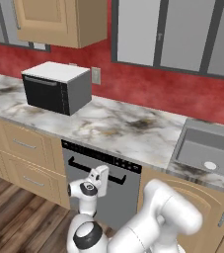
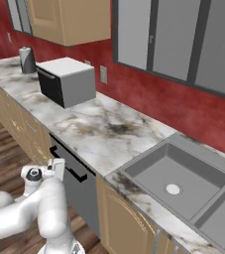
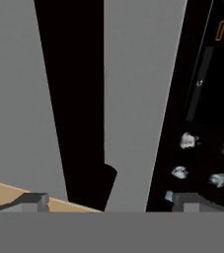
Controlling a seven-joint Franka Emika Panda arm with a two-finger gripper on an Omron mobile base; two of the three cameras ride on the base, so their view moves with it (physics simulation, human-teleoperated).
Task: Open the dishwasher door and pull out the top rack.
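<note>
Facing the dishwasher door (image 1: 121,195), which sits shut under the marble counter (image 1: 118,131), between the tan drawers (image 1: 27,153) on one side and the tan cabinet door (image 1: 202,217) under the sink (image 1: 209,148) on the other. My gripper (image 3: 111,200) is released, jaws spread wide, holding nothing. In the hand view the two finger tips (image 3: 34,201) straddle the black bar handle (image 3: 76,99), which runs up the picture across the grey panel; I cannot tell if either tip touches it. The black control strip (image 3: 207,99) with orange digits lies along one side of that view. From the left base view my hand is up against the handle, near its middle. The microwave (image 1: 56,86) stands on the counter, off to the left, well apart from the dishwasher.
</note>
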